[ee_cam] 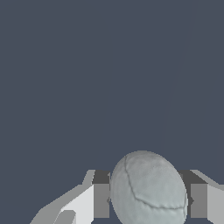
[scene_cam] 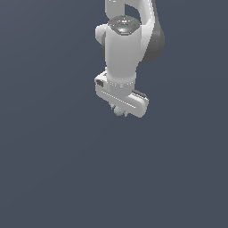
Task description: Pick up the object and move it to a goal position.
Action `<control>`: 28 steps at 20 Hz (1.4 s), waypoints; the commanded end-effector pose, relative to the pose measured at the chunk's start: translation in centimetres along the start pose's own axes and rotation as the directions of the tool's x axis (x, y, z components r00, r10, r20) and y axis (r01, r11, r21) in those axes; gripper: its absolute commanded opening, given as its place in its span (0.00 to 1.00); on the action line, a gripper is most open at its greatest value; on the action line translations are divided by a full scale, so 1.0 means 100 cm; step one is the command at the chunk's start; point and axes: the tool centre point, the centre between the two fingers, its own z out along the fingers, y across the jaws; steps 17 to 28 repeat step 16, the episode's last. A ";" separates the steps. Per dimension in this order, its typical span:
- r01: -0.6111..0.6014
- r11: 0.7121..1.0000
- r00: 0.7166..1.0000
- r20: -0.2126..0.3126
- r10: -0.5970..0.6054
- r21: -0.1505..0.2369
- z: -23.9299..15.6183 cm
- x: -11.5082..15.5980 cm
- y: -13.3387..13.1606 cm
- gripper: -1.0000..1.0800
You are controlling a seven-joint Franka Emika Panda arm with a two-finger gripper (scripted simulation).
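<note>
Ball (ee_cam: 148,192) clamped between gripper (scene_cam: 119,111) fingers (ee_cam: 101,199); smooth round surface, small contact, could squirt out during transport.

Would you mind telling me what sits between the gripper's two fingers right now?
The pale ball sits between the fingers of the gripper, filling the gap. The wrist view shows this best; in the exterior view only a bit of it peeks out below the hand.

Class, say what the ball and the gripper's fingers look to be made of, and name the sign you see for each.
Ball: pale grey-white, matte, with dark crack-like seams; possibly stone or stitched leather, the render leaves it open. Fingers: flat grey, hard-edged, no gloss; probably plastic or painted metal.
</note>
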 end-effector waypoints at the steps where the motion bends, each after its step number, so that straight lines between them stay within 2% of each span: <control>1: 0.000 1.000 1.000 0.001 0.000 -0.001 -0.022 -0.003 0.001 0.00; 6: 0.000 1.000 1.000 0.001 0.000 -0.001 -0.054 -0.007 0.002 0.00; 11: 0.000 1.000 1.000 0.000 0.000 -0.001 -0.070 -0.008 0.001 0.00; 28: 0.001 1.000 1.000 0.001 -0.001 -0.001 -0.071 -0.007 0.000 0.00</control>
